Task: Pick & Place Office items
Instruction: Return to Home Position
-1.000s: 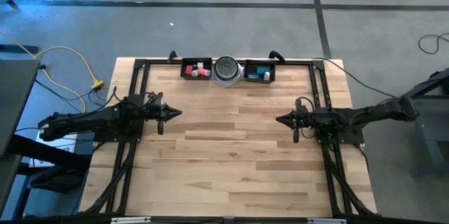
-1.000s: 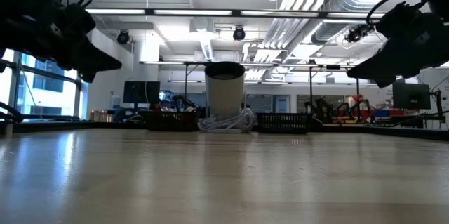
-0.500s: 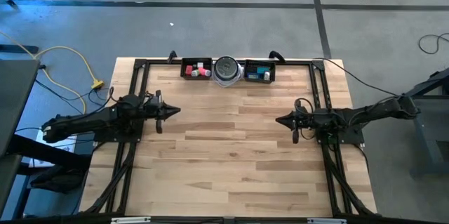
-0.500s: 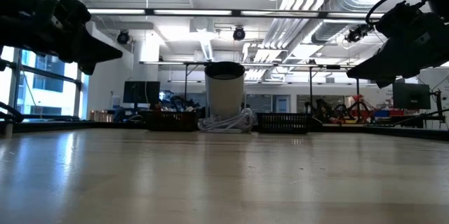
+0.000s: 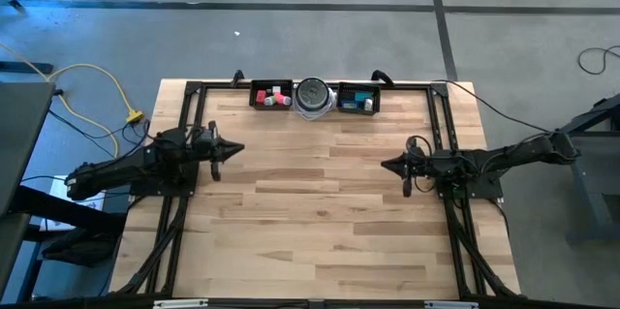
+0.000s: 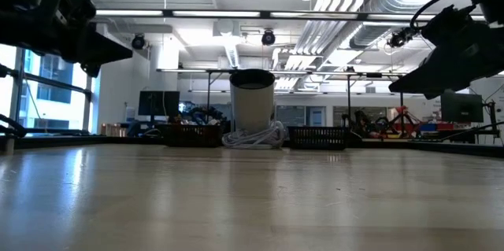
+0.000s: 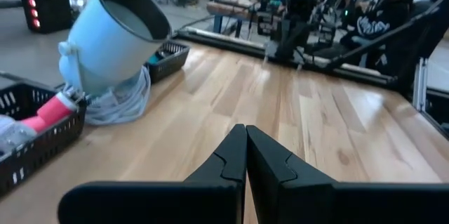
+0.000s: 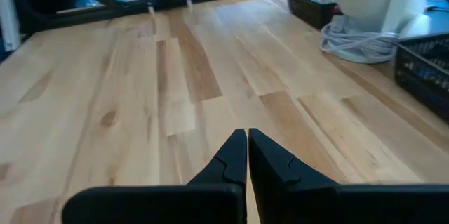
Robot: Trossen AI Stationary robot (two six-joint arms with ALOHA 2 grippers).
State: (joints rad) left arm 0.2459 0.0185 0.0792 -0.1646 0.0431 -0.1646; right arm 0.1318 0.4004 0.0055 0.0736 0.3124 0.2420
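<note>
Fingers (image 7: 230, 159) of the left gripper (image 5: 235, 149) pressed tight together, nothing between them. Right gripper (image 5: 386, 165) likewise closed and empty. Both hover above the wooden table (image 5: 320, 231), tips facing each other, well apart from the round grey canister (image 5: 313, 96) at the far edge: left gripper off to its left, right gripper to its right. Left black basket (image 5: 255, 96) just beside the canister's left: red and pink blocks (image 5: 276, 100) and a white bit (image 5: 274, 88) inside. Right black basket (image 5: 377, 99) just beside its right holds a teal block (image 5: 359, 102). White cable (image 7: 123, 101) coiled at the canister's base.
</note>
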